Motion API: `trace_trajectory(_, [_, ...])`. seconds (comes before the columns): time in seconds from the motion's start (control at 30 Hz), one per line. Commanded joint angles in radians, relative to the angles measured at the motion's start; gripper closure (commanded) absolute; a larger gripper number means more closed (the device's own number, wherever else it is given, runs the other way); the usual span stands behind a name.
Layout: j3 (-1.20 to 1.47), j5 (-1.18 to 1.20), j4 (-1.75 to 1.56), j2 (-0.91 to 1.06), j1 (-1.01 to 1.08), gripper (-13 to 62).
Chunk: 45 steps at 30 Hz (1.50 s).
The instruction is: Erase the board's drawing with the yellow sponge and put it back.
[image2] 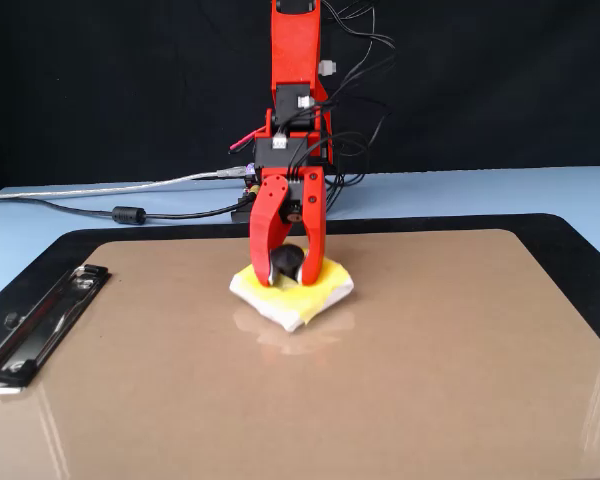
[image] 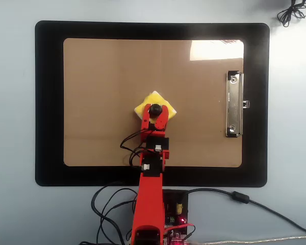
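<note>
Here the yellow sponge [image: 154, 100] [image2: 302, 291] lies flat near the middle of the board [image: 107, 92] [image2: 430, 350], turned cornerwise so that it reads as a diamond in the overhead view. Its top face is yellow and a white layer shows along its lower edges in the fixed view. A small black knob [image: 154, 109] [image2: 285, 262] stands up from the sponge's top, and the hand [image: 154, 113] [image2: 288, 272] has its two red fingers [image2: 264, 240] set one on either side of that knob, pinching it. The fingers come down steeply onto the sponge, and the sponge's underside rests on the board.

The board is a brown clipboard whose surface around the sponge looks plain brown, with no marks that I can make out; a bright patch of glare sits at its top right corner in the overhead view. Its metal clip [image: 234, 104] [image2: 40, 325] lies well apart from the sponge, along the board's right edge in the overhead view and at its left edge in the fixed view. Under the board is a black mat [image: 48, 102] [image2: 580, 235] that frames it on all sides. The red arm [image: 149, 194] [image2: 296, 60] reaches over the board's near edge from its base just beyond the mat, with black cables [image: 112, 204] [image2: 180, 210] trailing beside the base. The mat rests on a pale blue tabletop [image: 13, 127] [image2: 480, 190].
</note>
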Motion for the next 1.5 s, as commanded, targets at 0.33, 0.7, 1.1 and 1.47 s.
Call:
trace_trajectory(0.33, [0.238, -0.009, -0.072, 0.218, -0.038, 57.6])
trace_trajectory(0.7, [-0.035, -0.005, -0.183, -0.146, -0.032, 57.6])
trace_trajectory(1.1, [0.221, -0.002, -0.179, 0.126, -0.037, 57.6])
trace_trajectory(1.47, [0.138, -0.003, -0.198, -0.018, -0.015, 57.6])
